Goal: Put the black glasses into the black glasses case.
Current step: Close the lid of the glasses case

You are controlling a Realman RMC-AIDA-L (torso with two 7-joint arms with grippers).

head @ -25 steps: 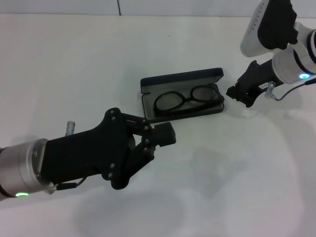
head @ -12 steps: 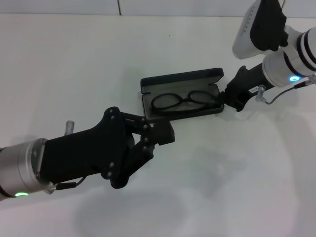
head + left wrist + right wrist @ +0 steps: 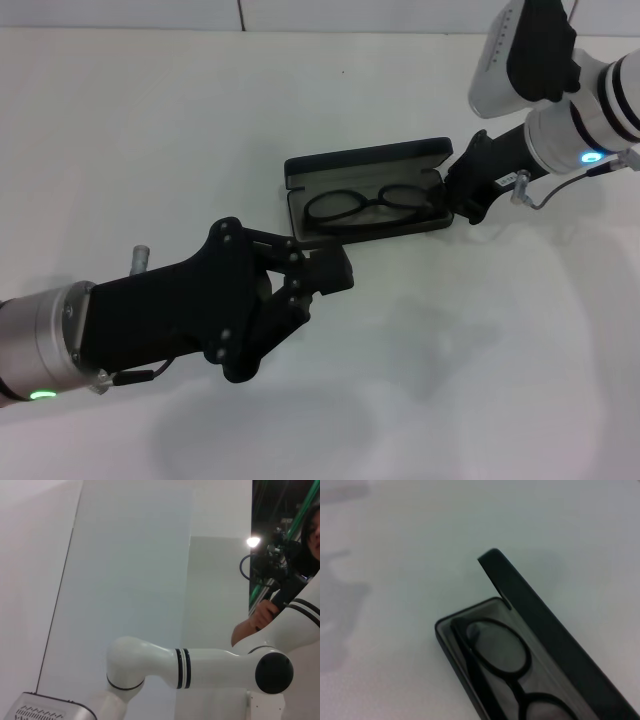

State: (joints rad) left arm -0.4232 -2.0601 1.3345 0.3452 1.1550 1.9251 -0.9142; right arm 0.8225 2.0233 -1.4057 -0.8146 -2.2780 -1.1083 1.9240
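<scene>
The black glasses case (image 3: 366,163) lies open in the middle of the white table, its lid standing up on the far side. The black glasses (image 3: 372,205) rest inside on the grey lining, lenses side by side. In the right wrist view, one end of the black glasses case (image 3: 547,617) and one lens of the black glasses (image 3: 501,655) show close up. My right gripper (image 3: 463,195) reaches over the case's right end. My left gripper (image 3: 330,270) hovers shut and empty just in front of the case's front-left corner.
The white table (image 3: 150,130) stretches around the case, with a wall seam at its far edge. The left wrist view looks away from the table at a white wall, a white robot arm (image 3: 200,662) and a person behind it.
My right gripper has moved left from beside the case to its right end. The glasses have settled lower and flatter in the case. The left gripper has hardly moved.
</scene>
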